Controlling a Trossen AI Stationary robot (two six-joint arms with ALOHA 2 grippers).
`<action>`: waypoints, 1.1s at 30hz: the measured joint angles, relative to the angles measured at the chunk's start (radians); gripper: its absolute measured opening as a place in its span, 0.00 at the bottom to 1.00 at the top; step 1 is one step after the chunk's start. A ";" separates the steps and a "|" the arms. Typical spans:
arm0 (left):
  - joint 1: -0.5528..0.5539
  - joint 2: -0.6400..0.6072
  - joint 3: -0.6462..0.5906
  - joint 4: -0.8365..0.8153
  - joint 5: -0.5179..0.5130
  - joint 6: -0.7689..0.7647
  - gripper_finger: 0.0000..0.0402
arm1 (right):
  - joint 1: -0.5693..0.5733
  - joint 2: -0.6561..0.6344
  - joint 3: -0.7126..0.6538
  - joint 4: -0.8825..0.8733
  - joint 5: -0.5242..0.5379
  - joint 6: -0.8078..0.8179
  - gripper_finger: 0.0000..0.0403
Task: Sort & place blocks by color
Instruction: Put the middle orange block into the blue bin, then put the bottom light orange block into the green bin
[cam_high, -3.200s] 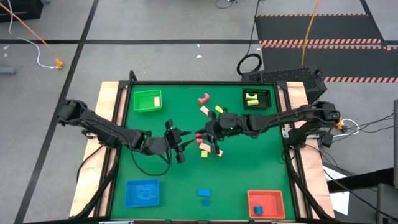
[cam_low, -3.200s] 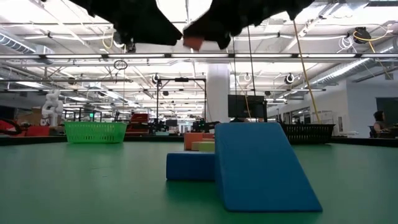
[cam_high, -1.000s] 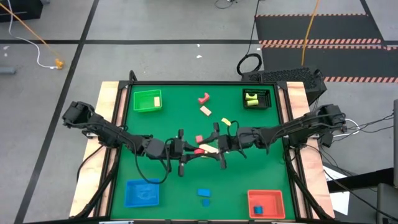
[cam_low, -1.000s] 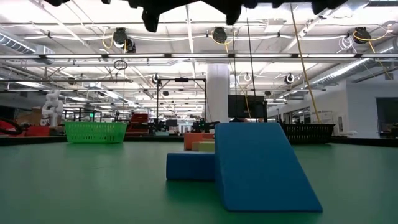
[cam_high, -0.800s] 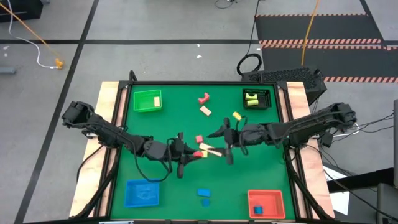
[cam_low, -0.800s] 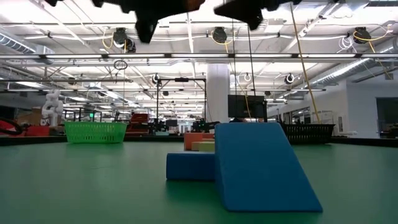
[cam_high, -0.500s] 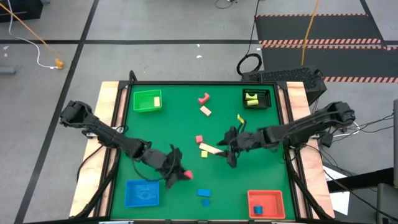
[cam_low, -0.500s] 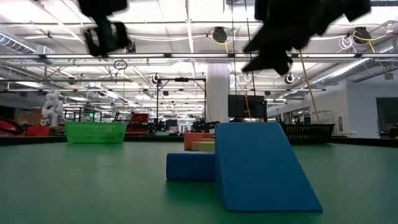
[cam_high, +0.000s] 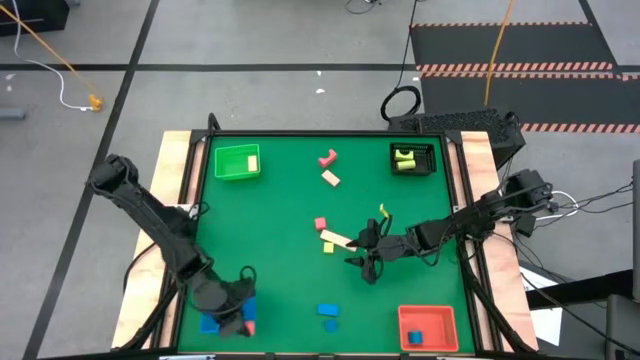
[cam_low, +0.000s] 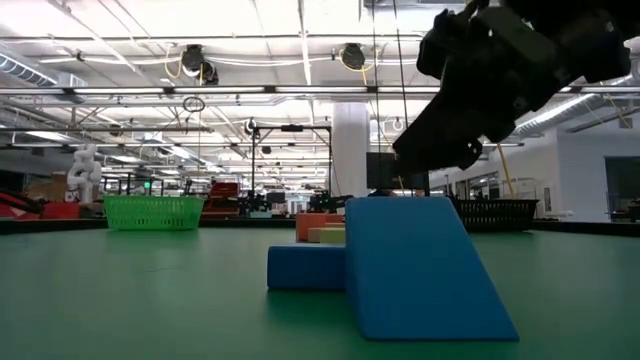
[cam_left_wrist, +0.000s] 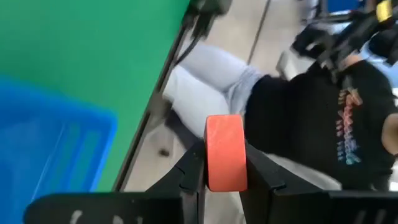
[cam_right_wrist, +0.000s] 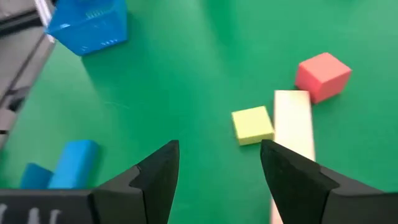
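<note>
A red block (cam_left_wrist: 226, 152), seemingly light, rigid wood, is clamped across its flat sides by the left claw (cam_left_wrist: 225, 163) beside the blue tray (cam_high: 212, 322). The right claw (cam_right_wrist: 219, 163) is spread empty at the table's centre-right, over a yellow cube (cam_right_wrist: 252, 124), best pinched on parallel faces.

Left tool (cam_high: 246, 322) holds red block (cam_high: 249, 328) beside blue tray (cam_high: 209, 322), near-left; right tool (cam_high: 362, 257) above desk (cam_high: 280, 200) centre-right.
</note>
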 joint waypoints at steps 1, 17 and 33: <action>-0.010 -0.001 0.000 -0.033 0.001 -0.014 0.15 | 0.000 0.000 0.000 -0.007 0.020 -0.012 0.54; -0.072 0.007 -0.001 -0.387 -0.002 -0.259 0.35 | -0.010 0.000 0.001 -0.046 0.049 -0.083 0.54; -0.040 -0.002 -0.001 -0.300 -0.023 -0.208 0.43 | -0.010 0.000 0.001 -0.145 0.127 -0.084 0.54</action>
